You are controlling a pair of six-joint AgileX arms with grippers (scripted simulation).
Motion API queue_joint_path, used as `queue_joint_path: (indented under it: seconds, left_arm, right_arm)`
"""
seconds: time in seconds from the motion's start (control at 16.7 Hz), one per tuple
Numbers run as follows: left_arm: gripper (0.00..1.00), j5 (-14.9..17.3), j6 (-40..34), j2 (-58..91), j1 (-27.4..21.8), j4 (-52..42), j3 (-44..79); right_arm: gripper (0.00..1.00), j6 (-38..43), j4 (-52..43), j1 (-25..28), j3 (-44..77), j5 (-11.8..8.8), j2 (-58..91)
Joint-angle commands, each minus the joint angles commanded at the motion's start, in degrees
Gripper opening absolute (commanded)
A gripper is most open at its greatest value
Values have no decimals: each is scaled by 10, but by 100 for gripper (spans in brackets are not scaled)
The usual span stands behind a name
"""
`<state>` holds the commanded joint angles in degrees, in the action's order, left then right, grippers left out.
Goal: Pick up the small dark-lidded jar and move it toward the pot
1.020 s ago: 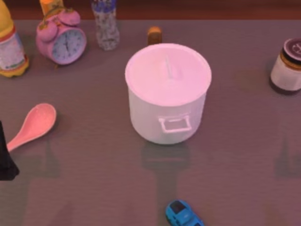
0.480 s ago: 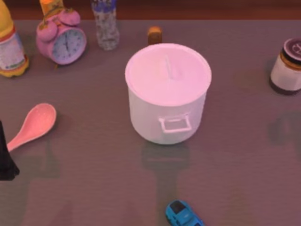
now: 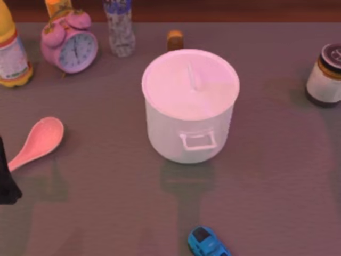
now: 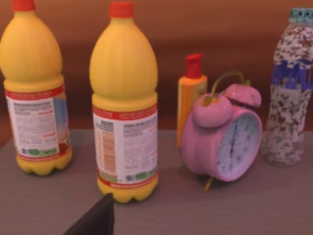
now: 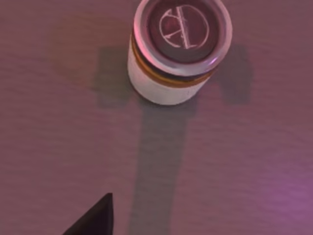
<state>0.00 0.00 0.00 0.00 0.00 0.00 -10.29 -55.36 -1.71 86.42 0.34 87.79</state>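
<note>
Right gripper out of top view, claw state cannot tell, its wrist camera looking straight down on the short round dark-lidded jar [image 5: 179, 49], presumably lining up a grasp; jar upright at table's 2 o'clock, well apart from the large white lidded pot [image 3: 190, 104] at centre.

Top view: jar [image 3: 326, 74] cut by rt edge; toy car [image 3: 208, 242] cut at bottom; yellow bottle [image 3: 11, 50] cut at left. Small brown thing [image 3: 175, 39] behind pot [image 3: 189, 106] partly hidden, can't tell what. Each wrist view shows one dark fingertip [image 5: 93, 220] only; right hand's spread can't be judged.
</note>
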Motion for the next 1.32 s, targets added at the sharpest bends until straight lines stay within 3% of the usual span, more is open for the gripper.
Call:
queue_joint_path:
  seconds: [0.36, 0.72, 0.96, 1.32]
  left_arm:
    - [100, 0, 0, 0, 0, 0, 0]
    - [100, 0, 0, 0, 0, 0, 0]
    - [100, 0, 0, 0, 0, 0, 0]
    - [100, 0, 0, 0, 0, 0, 0]
  right_arm:
    - [100, -49, -196, 3, 342, -7, 334]
    - [100, -84, -307, 9, 597, -15, 558]
    - [100, -94, -330, 11, 673, -18, 622]
    - [100, -94, -330, 8, 676, -18, 625]
